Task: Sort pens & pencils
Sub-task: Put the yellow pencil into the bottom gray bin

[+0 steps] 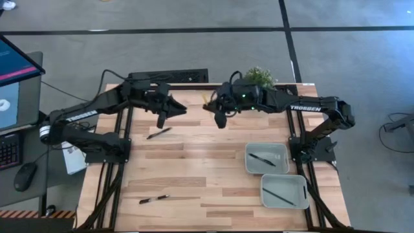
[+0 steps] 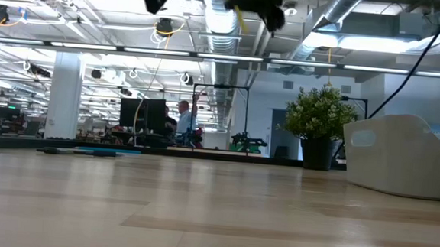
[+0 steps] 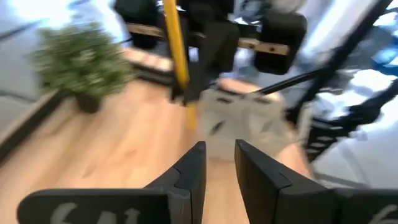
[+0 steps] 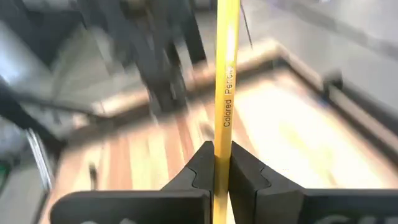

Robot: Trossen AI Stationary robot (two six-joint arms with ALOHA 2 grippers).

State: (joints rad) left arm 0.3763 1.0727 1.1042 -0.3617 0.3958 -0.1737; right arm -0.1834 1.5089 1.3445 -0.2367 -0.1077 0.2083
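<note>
My right gripper [image 1: 210,107] is raised above the table's far middle and shut on the yellow pencil [image 4: 226,87], which also shows in the left wrist view [image 3: 176,56]. My left gripper [image 1: 178,109] hovers just left of it at about the same height, facing it. Its fingers [image 3: 218,155] are open by a narrow gap and hold nothing. Two black pens lie flat on the wood, one [image 1: 158,133] below the left gripper and one [image 1: 153,199] near the near edge. Each grey tray holds one more pen [image 1: 262,158] [image 1: 280,196]. No blue pencil shows. My right gripper pinches the yellow pencil's shaft [image 4: 222,146] between its two fingers, which lie across it. The fingers come roughly level from the table's right. The pencil is lifted clear of the table and stands nearly upright, sticking out above and below the fingers [image 3: 190,115].
Two grey trays [image 1: 280,147] [image 1: 301,181] sit on the table's right half. A potted plant [image 1: 259,76] stands at the far edge behind the right arm. Bare wood lies across the middle and left. A monitor, keyboard and mouse sit off the table's left.
</note>
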